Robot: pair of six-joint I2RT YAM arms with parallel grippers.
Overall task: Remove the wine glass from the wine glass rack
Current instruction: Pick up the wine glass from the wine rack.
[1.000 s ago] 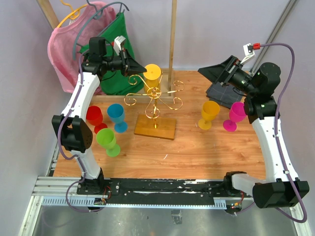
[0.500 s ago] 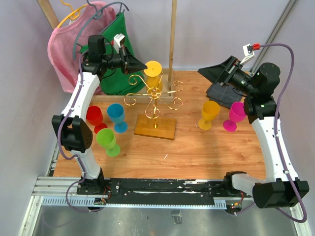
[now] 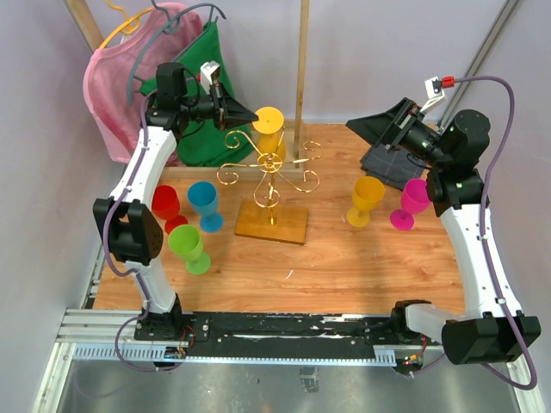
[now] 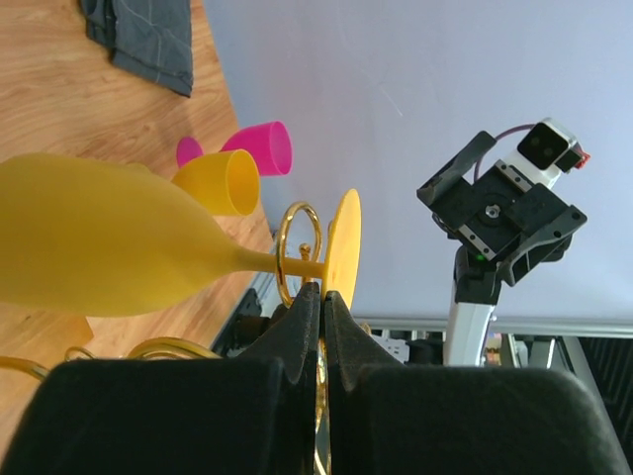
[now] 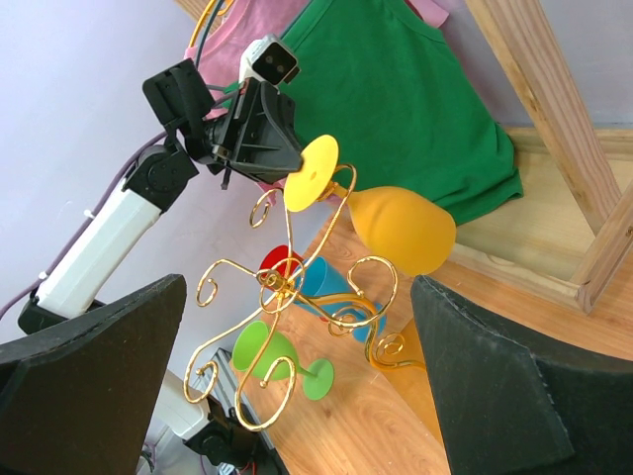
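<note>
On gold-wire rack (image 3: pixel 274 224), bulbous yellow glass (image 4: pixel 99 233)

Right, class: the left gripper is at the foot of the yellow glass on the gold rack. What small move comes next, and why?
Probably keep the left gripper shut and ease the yellow wine glass sideways so its stem slips out of the gold loop of the wine glass rack. The fingertips look pinched on the foot's rim, and the stem sits inside that loop.

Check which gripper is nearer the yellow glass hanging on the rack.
Left. The left gripper, shut, sits at the foot of the yellow glass; the right gripper hangs open, well off to the right of the rack.
</note>
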